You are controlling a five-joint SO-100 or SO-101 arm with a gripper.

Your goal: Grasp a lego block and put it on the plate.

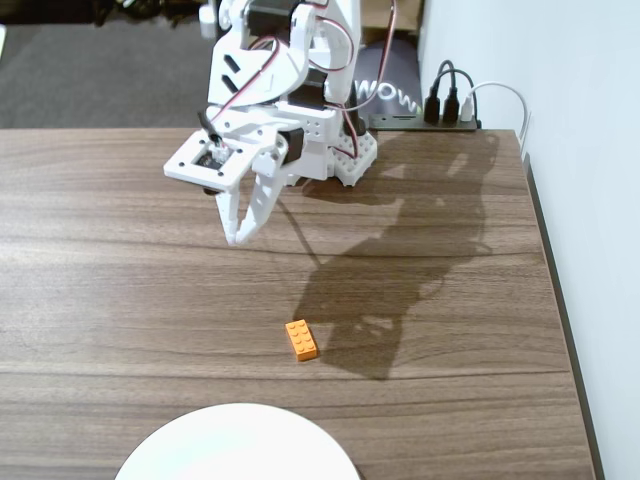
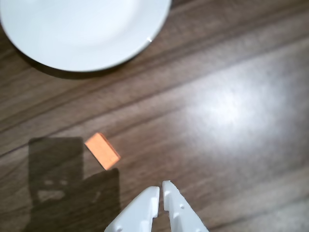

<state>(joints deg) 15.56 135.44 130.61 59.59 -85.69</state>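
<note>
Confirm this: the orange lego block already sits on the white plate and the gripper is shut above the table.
Not quite. The lego block lies on the bare table, apart from the plate, as the fixed view shows. The gripper is indeed shut above the table.

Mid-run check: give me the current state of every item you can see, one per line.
gripper: shut, empty, raised above the table, apart from the brick.
lego block: lying flat on the table, studs up, ungrasped, off the plate.
plate: empty, on the table at the near edge in the fixed view, partly cut off.
table: wooden, bearing the brick and plate.
cables: plugged in at the far edge.
</note>
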